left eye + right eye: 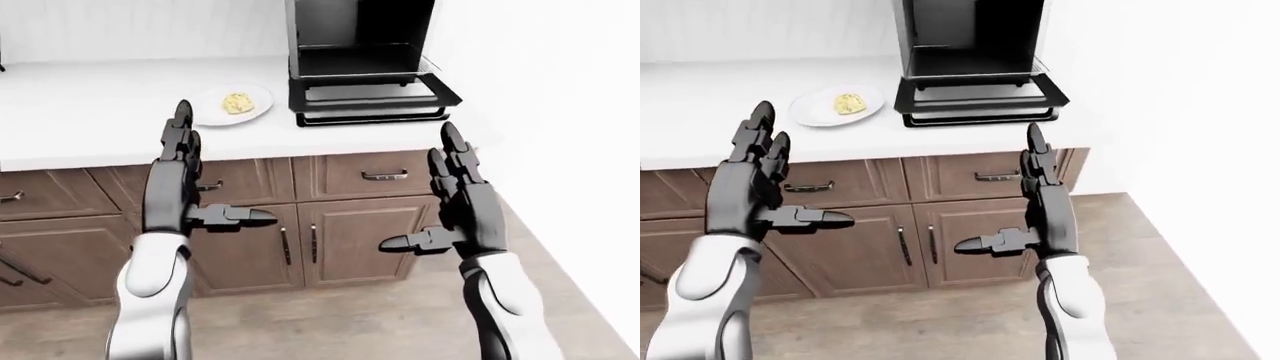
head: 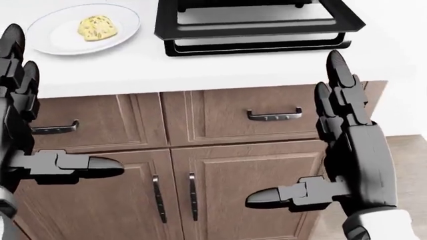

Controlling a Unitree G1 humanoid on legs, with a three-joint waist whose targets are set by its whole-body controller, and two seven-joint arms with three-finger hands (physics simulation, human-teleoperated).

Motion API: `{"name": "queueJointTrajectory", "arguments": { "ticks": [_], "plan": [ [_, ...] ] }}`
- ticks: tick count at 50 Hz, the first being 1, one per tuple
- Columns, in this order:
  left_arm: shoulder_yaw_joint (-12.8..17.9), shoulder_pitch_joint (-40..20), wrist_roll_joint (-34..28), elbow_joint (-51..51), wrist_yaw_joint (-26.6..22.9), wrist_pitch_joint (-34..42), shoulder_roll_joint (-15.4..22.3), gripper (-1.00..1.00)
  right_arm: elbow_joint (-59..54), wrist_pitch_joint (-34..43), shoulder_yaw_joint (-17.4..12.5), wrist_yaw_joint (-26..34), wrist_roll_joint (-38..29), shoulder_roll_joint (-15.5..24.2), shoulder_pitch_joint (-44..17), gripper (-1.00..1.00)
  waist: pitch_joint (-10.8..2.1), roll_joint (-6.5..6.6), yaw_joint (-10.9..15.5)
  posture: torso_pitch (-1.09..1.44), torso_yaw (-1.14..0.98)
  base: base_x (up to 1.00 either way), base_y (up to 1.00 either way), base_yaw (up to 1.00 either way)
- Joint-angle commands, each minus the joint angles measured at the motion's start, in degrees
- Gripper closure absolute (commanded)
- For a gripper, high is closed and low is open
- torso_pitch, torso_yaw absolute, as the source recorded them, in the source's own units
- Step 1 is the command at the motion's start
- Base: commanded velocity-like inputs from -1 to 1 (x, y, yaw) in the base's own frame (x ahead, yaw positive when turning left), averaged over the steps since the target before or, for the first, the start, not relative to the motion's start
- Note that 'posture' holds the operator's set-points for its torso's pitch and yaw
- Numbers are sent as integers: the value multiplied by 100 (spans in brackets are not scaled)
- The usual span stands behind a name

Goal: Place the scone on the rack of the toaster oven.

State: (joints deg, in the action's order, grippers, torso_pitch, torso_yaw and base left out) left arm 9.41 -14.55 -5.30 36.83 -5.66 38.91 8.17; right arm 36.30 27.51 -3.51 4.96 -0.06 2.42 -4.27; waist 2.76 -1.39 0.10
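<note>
A pale yellow scone (image 2: 97, 27) lies on a white plate (image 2: 60, 39) on the white counter, at the head view's top left. The black toaster oven (image 1: 362, 45) stands right of the plate with its door (image 2: 257, 20) folded down and its rack (image 1: 368, 73) showing inside. My left hand (image 2: 30, 115) is open and empty at the left, below the counter edge. My right hand (image 2: 327, 145) is open and empty at the right, below the oven door. Both hands are held up in front of the cabinets, apart from the scone.
Brown cabinets with drawers (image 2: 230, 117) and doors (image 2: 247, 192) stand under the counter (image 1: 90, 112). A white wall (image 1: 560, 112) rises at the right, past the counter's end. Wooden floor (image 1: 340, 315) lies below.
</note>
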Motion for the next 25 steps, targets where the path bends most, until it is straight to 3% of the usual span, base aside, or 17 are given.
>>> {"name": "queueJointTrajectory", "arguments": {
  "ticks": [1, 2, 4, 7, 8, 9, 10, 11, 12, 13, 14, 17, 20, 22, 23, 24, 25],
  "plan": [
    [59, -120, 8, 197, -3, -173, 64, -100, 263, -178, 9, -22, 22, -5, -109, -100, -100, 14, -18, 0, 0, 35, 12, 0],
    [64, -113, 4, 201, -12, -172, 74, -100, 275, -184, 17, -16, 23, -2, -98, -100, -68, -51, -10, 0, 0, 35, 11, 0],
    [92, -123, 17, 211, -15, -165, 78, -100, 288, -188, 16, -16, 37, -5, -96, -100, -107, -52, -55, 0, 0, 36, 11, 0],
    [107, -122, 16, 263, -30, -130, 97, -100, 338, -184, 24, -6, 40, -5, -84, -100, -74, 91, -90, 0, 0, 35, 11, 0],
    [138, -141, 21, 280, -30, -103, 114, -100, 345, -176, 26, -6, 25, 2, -82, -100, -26, 158, -106, 0, 0, 27, 9, 0],
    [155, -158, 33, 299, -35, -76, 125, -100, 366, -149, 16, -9, 35, 0, -95, -100, -59, 264, -114, 0, 0, 22, 9, 0],
    [150, -179, 24, 282, -25, -75, 137, -100, 386, -120, 28, -5, 0, 19, -107, -100, -143, 425, -116, 0, 0, 19, 8, 0],
    [150, -193, 24, 281, -17, -63, 137, -100, 397, -109, 26, -2, 0, 17, -111, -100, -243, 676, -86, 0, 0, 19, 8, 0],
    [133, -209, 25, 287, -17, -48, 140, -100, 397, -107, 38, 12, -13, 21, -111, -100, -229, 564, -23, 0, 0, 19, 9, 0],
    [133, -216, 26, 279, -20, -51, 144, -100, 401, -101, 43, 15, -19, 19, -112, -100, -161, 626, -40, 0, 0, 18, 12, 0],
    [125, -230, 21, 265, -22, -46, 152, -100, 395, -106, 53, 25, -31, 21, -116, -100, -140, 579, 23, 0, 0, 19, 15, 0],
    [120, -281, 10, 264, -19, -12, 172, -100, 414, -78, 23, 24, -25, 17, -151, -100, -180, 370, 68, 0, 0, 18, 18, 0],
    [94, -290, -2, 251, -13, -26, 156, -100, 406, -113, 9, 28, -4, 9, -131, -100, -99, 142, 90, 0, 0, 18, 19, 0],
    [83, -286, -15, 235, -13, -60, 154, -100, 396, -146, 13, 30, -14, 13, -110, -100, -130, -87, 100, 0, 0, 18, 19, 0],
    [47, -264, -38, 199, -15, -114, 142, -100, 382, -172, 15, 32, -10, 9, -102, -100, -208, -289, 89, 0, 0, 22, 20, 0],
    [30, -260, -51, 203, -23, -130, 133, -100, 361, -196, 14, 30, -9, 4, -90, -100, -166, -73, 1, 0, 0, 29, 20, 0],
    [26, -265, -55, 200, -28, -135, 127, -100, 378, -185, 8, 30, -5, 5, -81, -100, -108, -150, 22, 0, 0, 30, 20, 0]
  ]
}}
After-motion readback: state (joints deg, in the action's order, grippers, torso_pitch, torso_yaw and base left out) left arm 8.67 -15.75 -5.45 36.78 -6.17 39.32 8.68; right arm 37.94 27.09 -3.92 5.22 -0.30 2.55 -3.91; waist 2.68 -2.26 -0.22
